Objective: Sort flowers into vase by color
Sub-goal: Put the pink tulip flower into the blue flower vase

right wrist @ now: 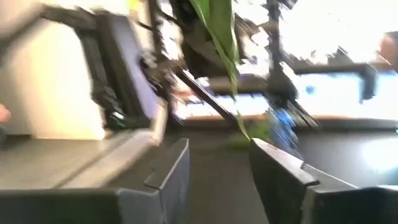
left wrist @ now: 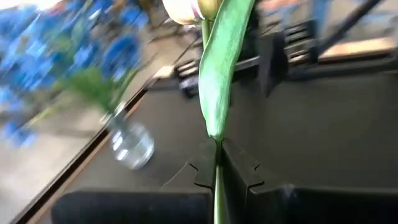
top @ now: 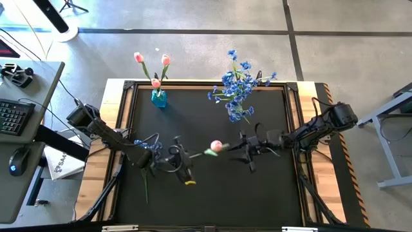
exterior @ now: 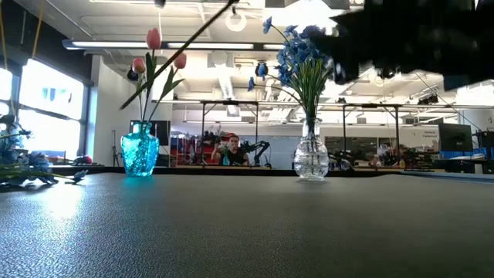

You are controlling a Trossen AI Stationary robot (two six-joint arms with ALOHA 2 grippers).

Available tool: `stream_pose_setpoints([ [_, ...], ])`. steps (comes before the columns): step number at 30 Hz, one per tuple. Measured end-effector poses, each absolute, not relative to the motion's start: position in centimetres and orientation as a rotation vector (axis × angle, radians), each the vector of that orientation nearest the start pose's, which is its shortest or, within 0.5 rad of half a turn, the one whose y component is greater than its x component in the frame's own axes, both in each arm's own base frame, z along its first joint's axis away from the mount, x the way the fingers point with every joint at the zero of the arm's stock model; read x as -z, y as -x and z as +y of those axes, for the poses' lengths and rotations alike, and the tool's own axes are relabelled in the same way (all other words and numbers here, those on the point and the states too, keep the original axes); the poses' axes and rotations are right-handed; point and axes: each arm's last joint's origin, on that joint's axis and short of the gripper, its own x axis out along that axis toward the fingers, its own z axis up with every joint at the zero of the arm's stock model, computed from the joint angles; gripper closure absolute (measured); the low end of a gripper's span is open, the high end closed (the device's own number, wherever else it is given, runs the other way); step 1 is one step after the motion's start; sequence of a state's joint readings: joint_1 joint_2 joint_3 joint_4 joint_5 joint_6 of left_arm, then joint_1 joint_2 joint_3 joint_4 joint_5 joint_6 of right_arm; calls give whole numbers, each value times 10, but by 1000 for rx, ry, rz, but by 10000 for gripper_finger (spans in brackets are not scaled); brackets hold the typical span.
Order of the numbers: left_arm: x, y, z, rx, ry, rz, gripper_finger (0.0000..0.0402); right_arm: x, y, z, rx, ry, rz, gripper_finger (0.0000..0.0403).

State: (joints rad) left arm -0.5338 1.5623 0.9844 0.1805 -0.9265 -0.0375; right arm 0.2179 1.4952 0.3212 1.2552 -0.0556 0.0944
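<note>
1. Nearest the lens in the left wrist view: tulip stem (left wrist: 216, 186) clamped upright between the closed jaws of the left gripper (top: 182, 164), bloom at top centre of that frame.
2. Centre of the high view: same tulip (top: 217, 146) held mid-air over the table (top: 212, 193), bloom towards the right gripper (top: 248, 149).
3. Right jaws parted, empty, just beside the bloom.
4. Upper left: teal vase (top: 158, 98) with pink tulips; upper centre: clear vase (exterior: 311, 158) with blue flowers (top: 239, 87).
5. Lower left: loose blue bunch (top: 143, 147) lying under the left arm.
6. Risks: stem slipping during a handover; tulip landing in the blue vase; vase knocked over.
7. No readable writing.
</note>
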Motion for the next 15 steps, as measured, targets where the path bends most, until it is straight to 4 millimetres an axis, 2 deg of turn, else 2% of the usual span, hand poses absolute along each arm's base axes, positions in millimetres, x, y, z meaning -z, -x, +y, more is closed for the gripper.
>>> stream_pose_setpoints([
  [4, -254, -311, -151, -269, -266, 228, 401, -193, -253, 72, -343, -33, -149, 205],
  [8, -243, -326, -151, -204, -310, 196, 401, -212, -270, 85, -329, 58, -161, 196],
  [12, -226, -335, -151, -218, -345, 220, 401, -222, -281, 91, -334, 101, -119, 216],
  [15, -219, -338, -150, -226, -336, 233, 401, -224, -285, 93, -336, 95, -80, 256],
])
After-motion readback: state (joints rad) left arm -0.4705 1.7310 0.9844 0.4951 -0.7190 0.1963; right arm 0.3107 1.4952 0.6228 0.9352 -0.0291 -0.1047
